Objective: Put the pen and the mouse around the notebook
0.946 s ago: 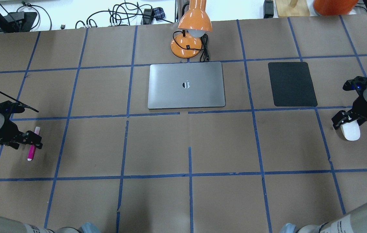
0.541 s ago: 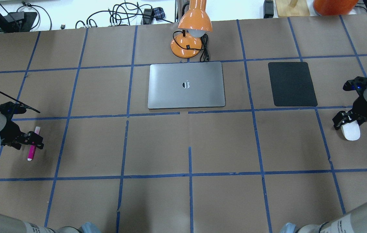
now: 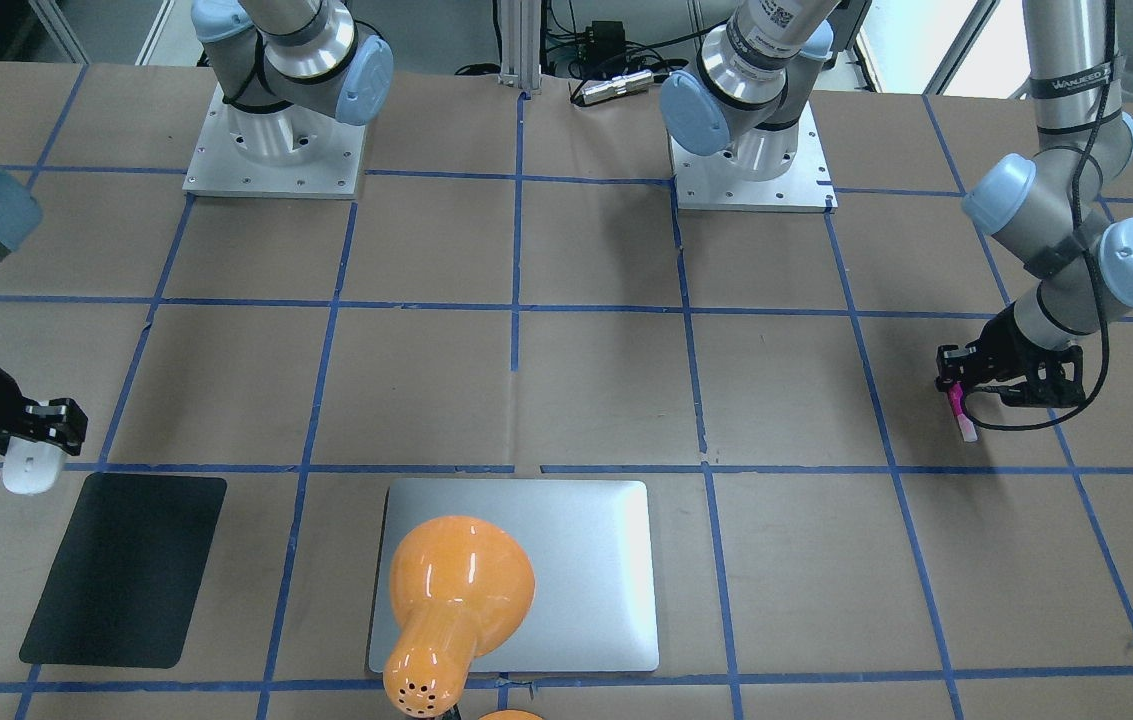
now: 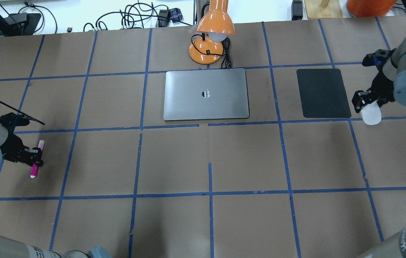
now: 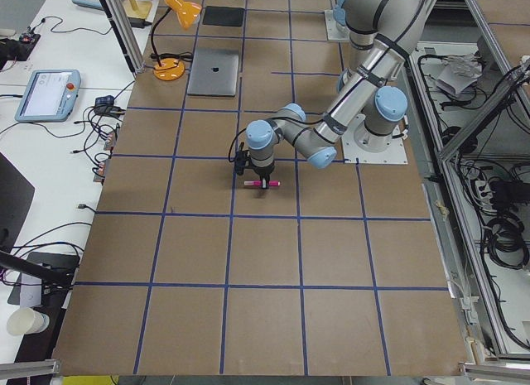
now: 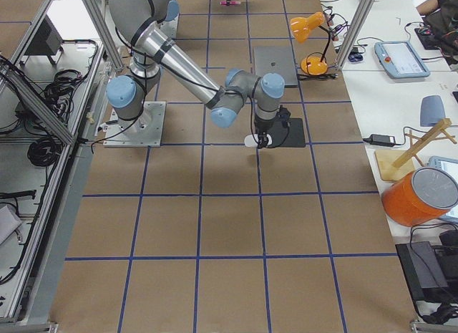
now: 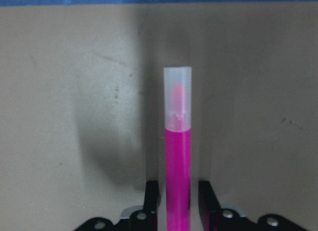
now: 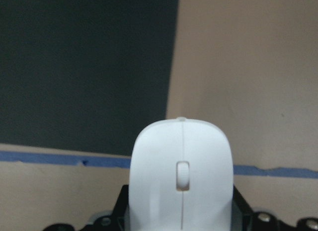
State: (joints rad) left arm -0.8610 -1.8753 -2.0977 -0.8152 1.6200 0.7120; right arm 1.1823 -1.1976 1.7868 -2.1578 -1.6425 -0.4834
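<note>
The magenta pen [image 4: 36, 161] lies on the brown paper at the far left, its pale cap pointing away from me. My left gripper [image 4: 35, 158] is closing around the pen [image 7: 178, 156], with one finger [image 7: 151, 196] close on each side. The white mouse [image 4: 371, 115] is held in my right gripper [image 4: 367, 102], which is shut on it just off the near right corner of the black mat [image 4: 323, 93]. In the right wrist view the mouse [image 8: 181, 176] hangs over a blue tape line beside the mat [image 8: 84, 67]. The silver notebook [image 4: 206, 94] lies flat at the table's middle back.
An orange desk lamp [image 4: 211, 32] with its cord stands just behind the notebook, its head leaning over it [image 3: 456, 600]. Blue tape lines grid the brown paper. Cables and equipment lie beyond the far edge.
My right gripper has carried the mouse away from me and left, up to the mat's near right corner. My left gripper's fingers have drawn in on the pen, which lies where it was.
</note>
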